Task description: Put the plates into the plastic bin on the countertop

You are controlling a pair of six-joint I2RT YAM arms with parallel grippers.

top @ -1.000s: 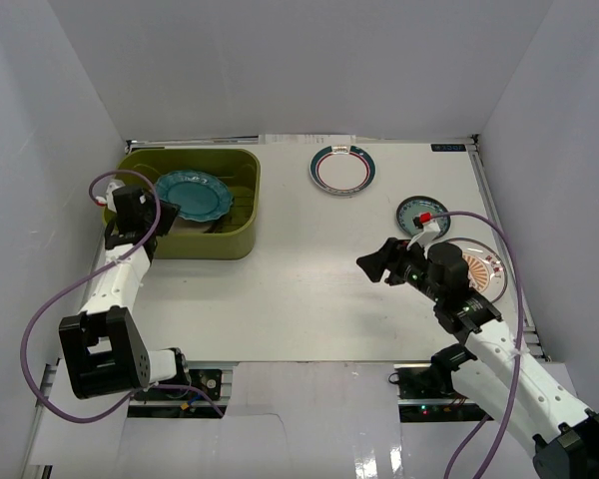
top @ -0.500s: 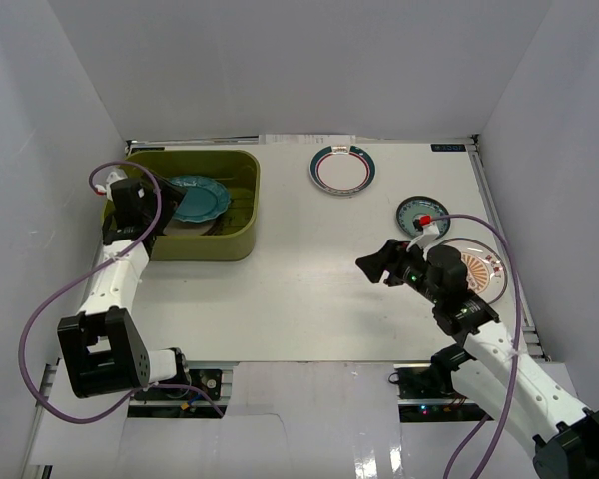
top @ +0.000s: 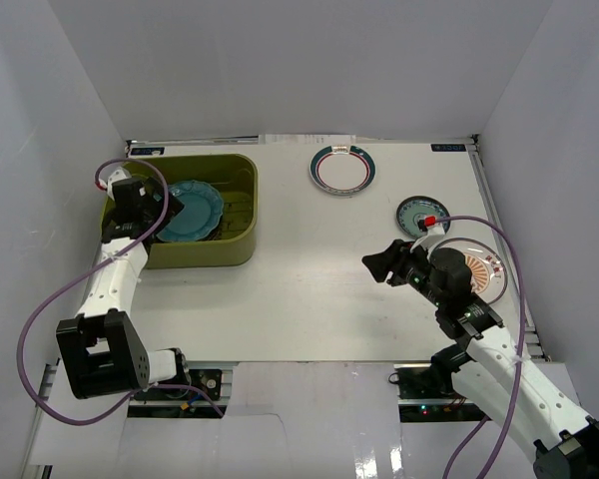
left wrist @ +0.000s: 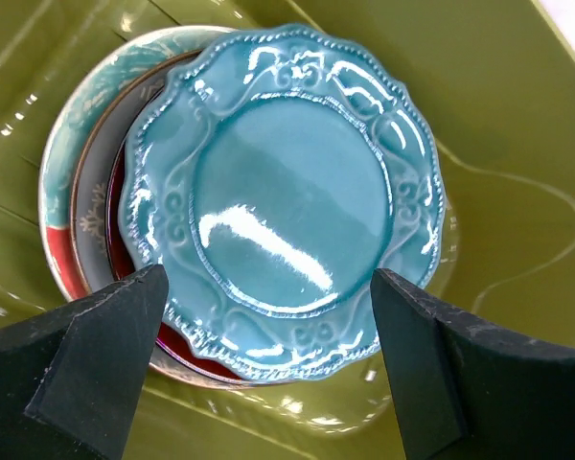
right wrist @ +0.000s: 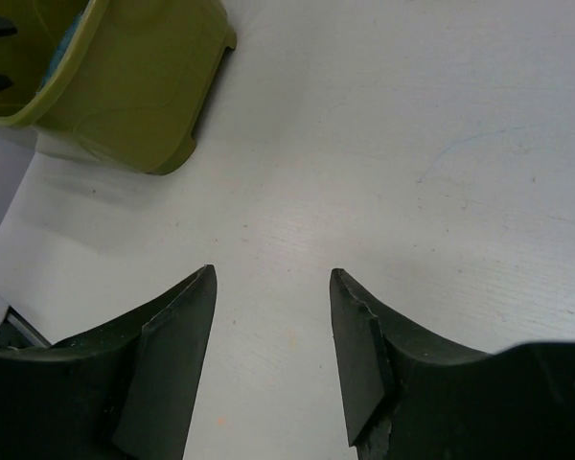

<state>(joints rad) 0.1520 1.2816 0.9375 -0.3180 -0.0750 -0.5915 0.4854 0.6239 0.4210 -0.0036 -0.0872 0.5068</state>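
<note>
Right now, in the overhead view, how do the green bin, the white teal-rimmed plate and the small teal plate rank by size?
Largest: green bin
Then: white teal-rimmed plate
Smallest: small teal plate

teal plate (left wrist: 287, 201) flat atop stack (left wrist: 81, 206), in bin (left wrist: 517, 125)

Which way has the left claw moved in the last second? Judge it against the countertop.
Yes. The left claw has edged slightly toward the countertop's near edge, still over the plastic bin's left end.
</note>
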